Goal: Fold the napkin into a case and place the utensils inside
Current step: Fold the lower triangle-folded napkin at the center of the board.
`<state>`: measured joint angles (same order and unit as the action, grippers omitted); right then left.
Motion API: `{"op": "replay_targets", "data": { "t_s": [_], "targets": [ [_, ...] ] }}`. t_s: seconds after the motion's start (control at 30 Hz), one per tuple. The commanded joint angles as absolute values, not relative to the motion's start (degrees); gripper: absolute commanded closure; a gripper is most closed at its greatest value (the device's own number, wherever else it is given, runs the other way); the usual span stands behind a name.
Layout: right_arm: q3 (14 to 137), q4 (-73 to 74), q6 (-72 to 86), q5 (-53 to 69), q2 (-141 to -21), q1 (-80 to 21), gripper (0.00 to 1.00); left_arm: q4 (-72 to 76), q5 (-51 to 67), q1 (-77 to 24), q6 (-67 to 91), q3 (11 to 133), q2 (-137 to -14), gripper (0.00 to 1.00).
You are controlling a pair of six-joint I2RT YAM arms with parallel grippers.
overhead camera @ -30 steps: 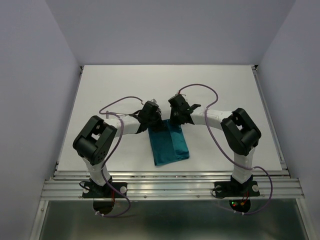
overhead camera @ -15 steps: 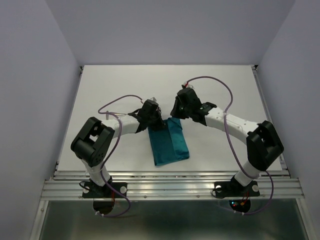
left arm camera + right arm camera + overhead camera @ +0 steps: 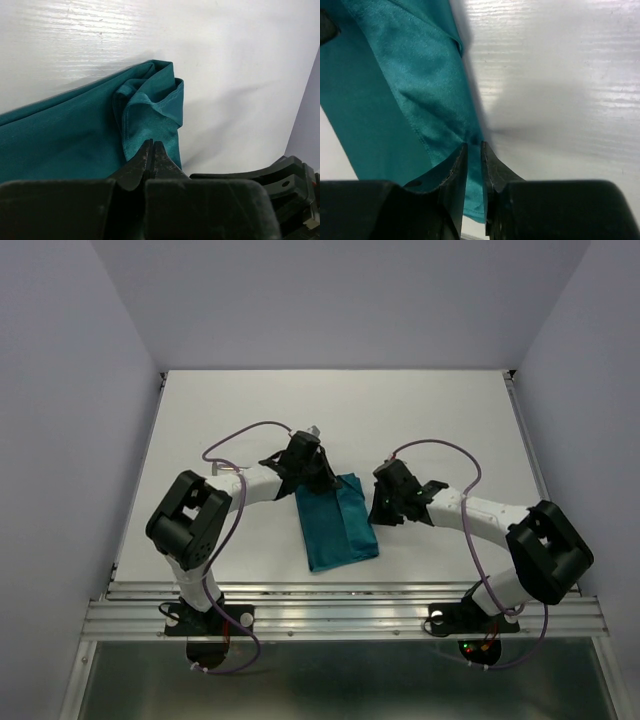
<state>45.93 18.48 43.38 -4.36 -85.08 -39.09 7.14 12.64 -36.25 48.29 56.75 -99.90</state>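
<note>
The teal napkin point(image 3: 338, 525) lies folded into a narrow, long case shape in the middle of the table, its far end bunched into a small raised fold point(image 3: 150, 107). My left gripper point(image 3: 318, 478) is at the far left corner, shut, with its tips point(image 3: 152, 145) just above the cloth point(image 3: 65, 140). No cloth shows between the jaws. My right gripper point(image 3: 378, 512) is low at the napkin's right edge point(image 3: 410, 85). Its jaws point(image 3: 474, 146) stand a narrow gap apart, with only cloth and table showing through. The utensils are out of view.
The white table point(image 3: 230, 410) is enclosed by pale walls on three sides. A metal rail point(image 3: 340, 612) runs along the near edge by the arm bases. A black part of the right arm point(image 3: 280, 175) shows at the lower right of the left wrist view.
My right arm has swung from the napkin's far end out and back to its right edge. The left gripper has barely shifted at the far corner. The napkin lies as before.
</note>
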Motion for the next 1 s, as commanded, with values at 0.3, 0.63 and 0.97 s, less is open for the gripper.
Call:
{"op": "replay_targets", "data": {
  "t_s": [0.3,0.63,0.97],
  "targets": [
    [40.61,18.63,46.05,1.31,-77.87,-42.1,0.79,10.11,16.44,-36.65,45.0,64.16,-104.06,1.0],
    [40.96,17.06,46.93,1.23,-82.26,-45.79,0.79,7.56,14.95,-36.48,42.63,66.88,-108.98,1.0],
    [40.96,14.85,47.11,2.9,-86.4,-47.55,0.8,6.5,13.36,-35.86,41.66,66.89,-109.95,1.0]
  ]
}}
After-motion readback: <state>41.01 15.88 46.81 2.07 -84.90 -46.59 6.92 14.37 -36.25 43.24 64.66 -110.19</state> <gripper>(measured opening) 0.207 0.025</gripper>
